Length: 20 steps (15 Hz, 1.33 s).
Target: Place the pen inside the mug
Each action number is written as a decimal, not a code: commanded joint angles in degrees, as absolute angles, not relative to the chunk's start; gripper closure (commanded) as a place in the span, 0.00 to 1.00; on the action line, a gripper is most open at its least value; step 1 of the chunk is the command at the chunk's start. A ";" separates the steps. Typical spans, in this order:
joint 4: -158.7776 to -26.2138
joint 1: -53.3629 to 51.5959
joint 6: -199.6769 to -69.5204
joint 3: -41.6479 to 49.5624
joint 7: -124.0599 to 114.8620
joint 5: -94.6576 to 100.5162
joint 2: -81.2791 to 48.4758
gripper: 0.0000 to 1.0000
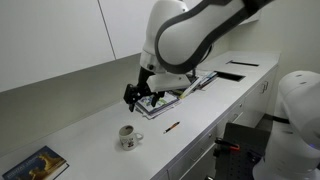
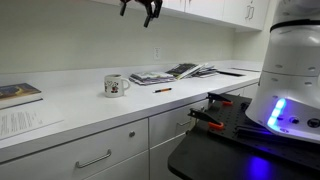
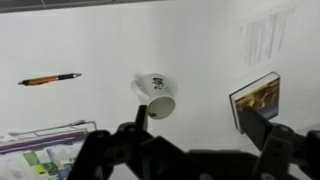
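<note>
Exterior view: we see the gripper (image 1: 136, 96) hanging above the counter (image 1: 80, 120), over the end of a spread of magazines (image 1: 185, 88) that lies mid-counter toward the back wall; we can't read the finger gap from here. The mug (image 1: 129, 137) stands upright on the counter, set in a bit from the front edge, with the pen (image 1: 172, 127) lying flat near it, close to the front edge and not touching it. A book (image 1: 40, 163) lies at the near end of the counter near the back wall, well apart from the mug. Other exterior view: the gripper (image 2: 140, 8) sits at the top of frame, high above the counter (image 2: 80, 105), with its fingers looking splayed. The mug (image 2: 116, 86) is upright with its handle on the side toward the pen; the pen (image 2: 162, 90) lies flat to the right of the mug, in front of the magazines (image 2: 172, 72), all mid-counter. The book (image 2: 18, 93) is at the end of the counter by the back wall, and a printed sheet (image 2: 25, 122) lies in front of it near the front edge. Wrist view: the gripper (image 3: 195, 118) has its fingers (image 3: 137, 122) wide apart with nothing between them. Below it, the mug (image 3: 155, 95) is empty with its opening visible. The pen (image 3: 48, 79) lies on the bare counter (image 3: 100, 40) beside the mug, apart from it. The book (image 3: 258, 100) is on the mug's opposite side, and the magazines (image 3: 45, 150) are at the frame's bottom corner.
</note>
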<state>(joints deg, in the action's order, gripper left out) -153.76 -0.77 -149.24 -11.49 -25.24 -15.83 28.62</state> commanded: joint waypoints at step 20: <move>-141.96 53.46 -135.31 -50.43 -108.61 32.80 10.23 0.00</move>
<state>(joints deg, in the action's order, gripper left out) -145.86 51.08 -144.36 -47.27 -103.50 32.03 14.37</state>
